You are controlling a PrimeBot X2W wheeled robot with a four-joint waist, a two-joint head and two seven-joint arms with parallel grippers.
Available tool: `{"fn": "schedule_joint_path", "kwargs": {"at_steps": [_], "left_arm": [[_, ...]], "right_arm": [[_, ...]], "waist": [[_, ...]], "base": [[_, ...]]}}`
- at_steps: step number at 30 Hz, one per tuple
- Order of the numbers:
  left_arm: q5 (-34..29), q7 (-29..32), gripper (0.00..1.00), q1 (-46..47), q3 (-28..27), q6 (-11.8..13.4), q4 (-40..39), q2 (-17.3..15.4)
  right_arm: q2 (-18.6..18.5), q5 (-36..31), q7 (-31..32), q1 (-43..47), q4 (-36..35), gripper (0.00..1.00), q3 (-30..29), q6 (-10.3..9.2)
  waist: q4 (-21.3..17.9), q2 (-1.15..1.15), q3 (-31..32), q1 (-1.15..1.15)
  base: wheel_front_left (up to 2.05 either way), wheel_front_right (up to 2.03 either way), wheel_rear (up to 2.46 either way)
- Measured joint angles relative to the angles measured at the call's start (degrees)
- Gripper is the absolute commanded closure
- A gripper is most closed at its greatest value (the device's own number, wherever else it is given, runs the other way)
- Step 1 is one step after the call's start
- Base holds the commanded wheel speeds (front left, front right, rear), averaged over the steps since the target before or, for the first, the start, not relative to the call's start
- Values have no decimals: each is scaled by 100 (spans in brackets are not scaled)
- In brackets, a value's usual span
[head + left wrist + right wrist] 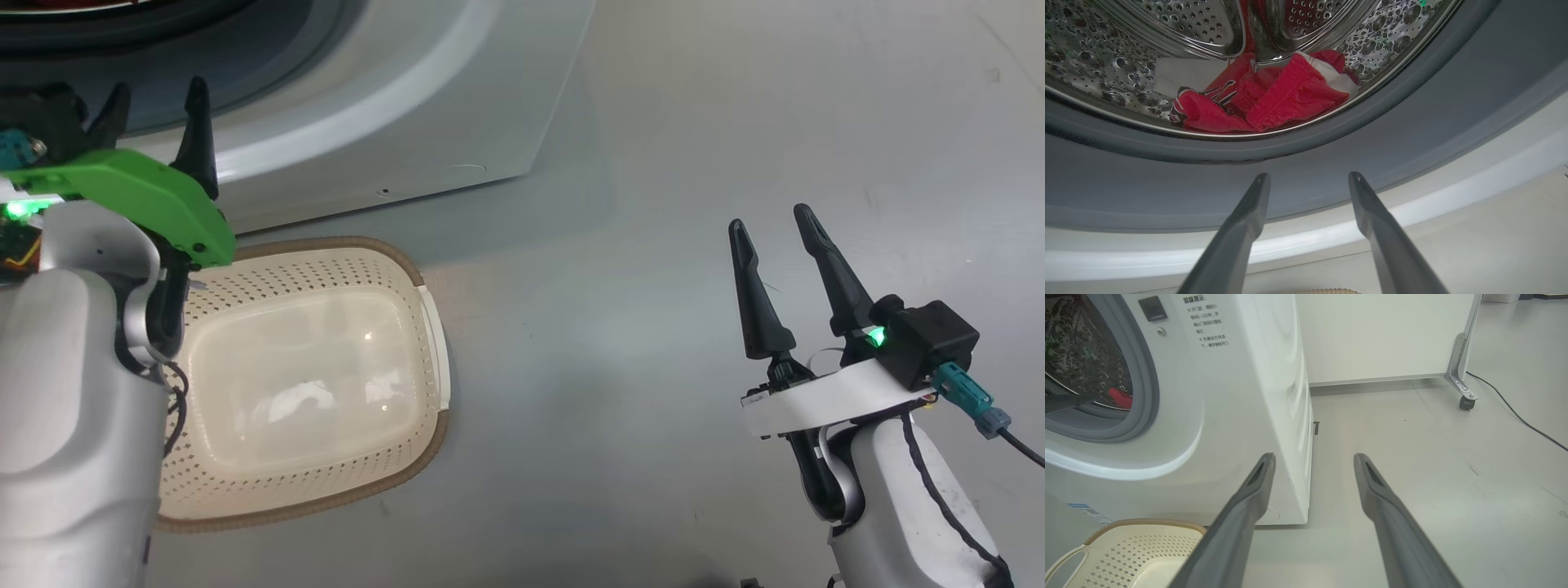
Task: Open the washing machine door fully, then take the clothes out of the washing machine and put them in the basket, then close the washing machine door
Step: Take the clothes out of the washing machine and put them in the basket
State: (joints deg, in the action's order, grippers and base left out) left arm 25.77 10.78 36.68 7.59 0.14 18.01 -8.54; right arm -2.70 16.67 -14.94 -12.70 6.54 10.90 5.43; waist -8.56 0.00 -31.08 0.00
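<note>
The white washing machine point(1241, 396) stands with its mouth uncovered; its door is out of view. Red clothes point(1274, 98) with white trim lie at the bottom of the steel drum point(1188, 24), behind the grey rubber ring point(1331, 155). My left gripper point(1309, 176) is open just outside the ring's lower lip, empty, and sits in the head view above the basket's far left corner point(155, 98). The cream basket point(424, 327) rests on the floor before the machine, with nothing in it. My right gripper point(771, 216) hangs open and empty over bare floor to the right.
Right of the machine stands a white panel on a castor point(1465, 402), with a black cable point(1515, 412) trailing over the grey floor point(653, 343). The machine's lower front corner point(522, 167) lies close behind the basket. A blue label point(1079, 506) marks the machine's lower front.
</note>
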Motion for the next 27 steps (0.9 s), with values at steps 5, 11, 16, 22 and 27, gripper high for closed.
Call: {"fn": "schedule_joint_path", "kwargs": {"at_steps": [5,11,16,22,27], "left_arm": [[157,467,0,524,-60,-119,64,-158],[229,850,0,1165,-224,-225,154,-443],[450,1140,0,1585,-326,-296,219,-526],[560,1447,0,1909,-434,-348,397,-708],[682,1640,0,2091,-508,-350,603,-749]], "right_arm": [[0,137,0,-127,43,0,66,4],[4,349,0,-255,80,0,223,5],[5,452,0,-279,94,0,272,5],[7,560,0,-350,112,0,413,5],[7,616,0,-356,140,0,472,5]], "waist": [[-195,0,-188,0],[-388,0,-321,0],[-509,0,-393,0],[-641,0,-483,-1],[-748,0,-562,0]], "base": [[0,0,0],[0,0,0],[0,0,0],[0,0,0],[0,0,0]]}}
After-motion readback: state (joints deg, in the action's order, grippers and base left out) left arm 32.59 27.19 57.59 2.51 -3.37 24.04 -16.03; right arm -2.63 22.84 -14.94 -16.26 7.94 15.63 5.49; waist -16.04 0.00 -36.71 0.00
